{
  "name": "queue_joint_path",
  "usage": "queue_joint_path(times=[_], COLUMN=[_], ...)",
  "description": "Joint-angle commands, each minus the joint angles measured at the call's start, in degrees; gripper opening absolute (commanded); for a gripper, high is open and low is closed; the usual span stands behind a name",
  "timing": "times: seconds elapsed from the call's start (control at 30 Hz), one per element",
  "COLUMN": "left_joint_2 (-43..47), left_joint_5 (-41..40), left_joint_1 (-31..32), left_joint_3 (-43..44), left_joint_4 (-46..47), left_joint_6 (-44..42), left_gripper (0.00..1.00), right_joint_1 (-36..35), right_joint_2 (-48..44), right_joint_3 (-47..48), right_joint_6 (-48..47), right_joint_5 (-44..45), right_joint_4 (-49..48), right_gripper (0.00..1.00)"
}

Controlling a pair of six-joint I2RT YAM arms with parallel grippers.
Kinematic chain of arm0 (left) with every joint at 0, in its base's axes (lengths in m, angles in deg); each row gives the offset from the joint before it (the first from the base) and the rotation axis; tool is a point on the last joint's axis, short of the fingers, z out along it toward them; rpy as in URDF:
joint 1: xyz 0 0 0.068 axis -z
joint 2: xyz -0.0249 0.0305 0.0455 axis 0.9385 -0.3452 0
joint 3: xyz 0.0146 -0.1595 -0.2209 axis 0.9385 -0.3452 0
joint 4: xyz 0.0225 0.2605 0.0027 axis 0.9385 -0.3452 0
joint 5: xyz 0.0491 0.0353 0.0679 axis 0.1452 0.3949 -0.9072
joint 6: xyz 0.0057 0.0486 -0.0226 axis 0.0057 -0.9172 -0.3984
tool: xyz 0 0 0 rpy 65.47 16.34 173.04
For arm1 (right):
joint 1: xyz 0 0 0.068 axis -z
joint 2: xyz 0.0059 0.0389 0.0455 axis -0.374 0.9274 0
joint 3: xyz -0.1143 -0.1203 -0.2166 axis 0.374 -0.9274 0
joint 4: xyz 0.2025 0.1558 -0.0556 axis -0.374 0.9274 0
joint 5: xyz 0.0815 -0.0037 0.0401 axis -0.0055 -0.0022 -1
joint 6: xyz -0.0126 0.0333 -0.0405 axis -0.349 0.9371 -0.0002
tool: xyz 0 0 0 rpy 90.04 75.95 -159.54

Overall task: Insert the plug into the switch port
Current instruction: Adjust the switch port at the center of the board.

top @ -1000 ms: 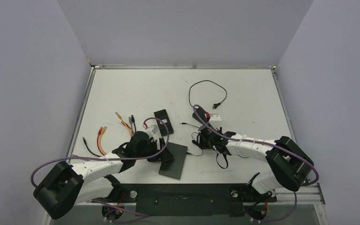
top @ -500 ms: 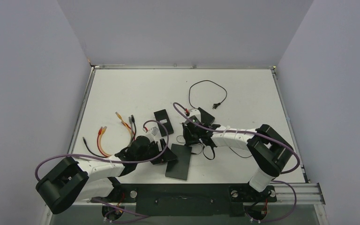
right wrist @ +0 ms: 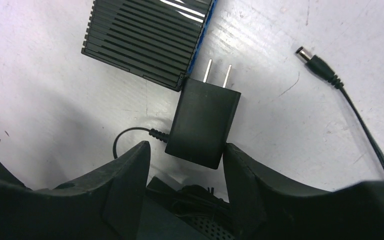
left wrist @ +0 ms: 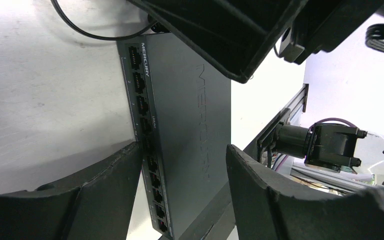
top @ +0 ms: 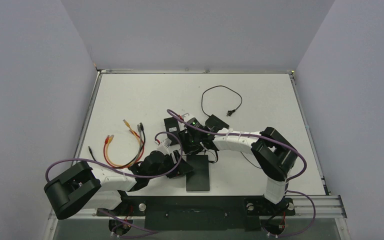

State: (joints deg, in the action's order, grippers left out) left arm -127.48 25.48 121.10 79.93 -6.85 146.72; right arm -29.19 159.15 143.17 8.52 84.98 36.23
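The black switch [top: 200, 176] lies flat near the table's front edge, with its row of ports [left wrist: 142, 100] along one long side. My left gripper [top: 180, 167] [left wrist: 182, 150] spans its width, one finger on the port side and the other at the opposite edge. A small barrel plug [right wrist: 314, 59] on a thin black lead lies on the table. My right gripper [top: 189, 142] [right wrist: 186, 146] is open just behind the switch. A black two-prong power adapter [right wrist: 203, 122] lies between its fingertips, against the right finger, with a gap at the left one.
A ribbed black box [top: 172, 126] [right wrist: 145, 37] lies just beyond the adapter's prongs. Orange and black network cables [top: 112, 150] sprawl at the left. A looped black cord [top: 220, 97] lies further back. The metal mounting rail [top: 195, 205] runs close in front of the switch.
The right arm has swung left from mid-table to the ribbed box and the switch. The left gripper moved right, and the switch shifted right with it and turned square to the front edge.
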Motion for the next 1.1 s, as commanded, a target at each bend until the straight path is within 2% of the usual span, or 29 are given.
queue_joint_path(times=[0.0, 0.27, 0.47, 0.57, 0.8, 1.07], left_joint_2=[-2.17, -13.23, -22.73, -24.26, -22.20, -14.61], left_joint_5=[-3.99, -0.16, 6.54, 8.02, 7.46, 0.37], left_joint_1=[2.36, 4.44, 4.61, 4.50, 4.26, 4.17], left_joint_3=[3.39, 10.06, 13.48, 14.74, 19.39, 23.39], left_joint_4=[9.45, 16.32, 26.12, 26.22, 14.11, -6.64], left_joint_6=[1.83, 0.30, 2.94, 2.77, -2.83, -12.58], left_gripper=[0.59, 0.59, 0.56, 0.55, 0.55, 0.55], right_joint_1=[0.06, 1.04, 1.02, 0.79, -0.03, 1.00], right_joint_2=[-3.35, -15.61, -29.39, -34.52, -46.19, -47.52], right_joint_3=[2.94, -3.77, -12.26, -17.37, -25.46, -30.95], right_joint_6=[-2.26, 0.63, 8.85, 11.92, 22.02, 28.88], right_joint_5=[2.47, 13.51, 23.50, 24.76, 29.07, 31.54], right_joint_4=[1.80, 4.55, 10.43, 13.58, 20.12, 21.11], right_gripper=[0.54, 0.57, 0.58, 0.57, 0.51, 0.45])
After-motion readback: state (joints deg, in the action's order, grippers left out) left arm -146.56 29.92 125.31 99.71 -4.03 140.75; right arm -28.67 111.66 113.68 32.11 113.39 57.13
